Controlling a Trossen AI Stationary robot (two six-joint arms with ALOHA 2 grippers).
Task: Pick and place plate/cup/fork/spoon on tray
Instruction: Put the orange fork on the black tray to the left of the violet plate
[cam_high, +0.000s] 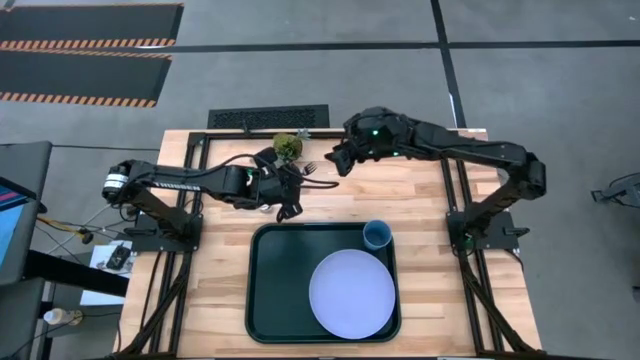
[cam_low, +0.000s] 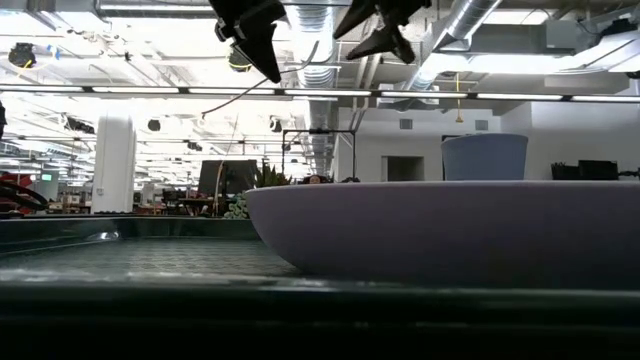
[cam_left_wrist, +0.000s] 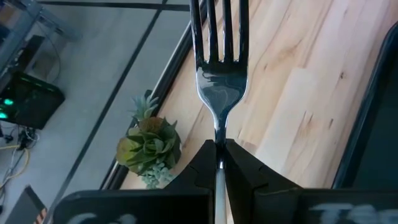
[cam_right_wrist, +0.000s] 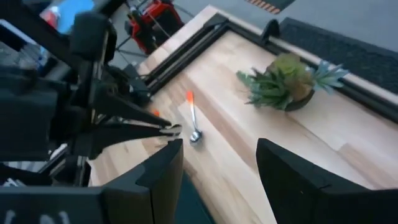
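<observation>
My left gripper (cam_left_wrist: 219, 149) is shut on the fork (cam_left_wrist: 219, 68), above the wooden table just beyond the tray's far left corner (cam_high: 293, 192). The spoon (cam_right_wrist: 194, 127), silver bowl and orange handle, lies flat on the wood close to my left gripper. My right gripper (cam_right_wrist: 217, 168) is open and empty, raised above the table's far edge (cam_high: 338, 160), looking down at the spoon. The dark tray (cam_high: 270, 290) holds the lavender plate (cam_high: 351, 293) and the blue cup (cam_high: 377, 235) at its far right corner. My left gripper pinches the fork's narrow neck (cam_left_wrist: 219, 138), just behind the tines, between its two fingers. The fork lies along the fingers, its tines sticking out past the fingertips; the handle shows between the fingers. The fork is lifted clear of the table.
A small potted succulent (cam_high: 288, 147) stands at the table's far edge, between the two grippers. Bare wood lies left and right of the tray (cam_high: 200, 290). In the low view both grippers hang high above the tray's rim (cam_low: 300, 295).
</observation>
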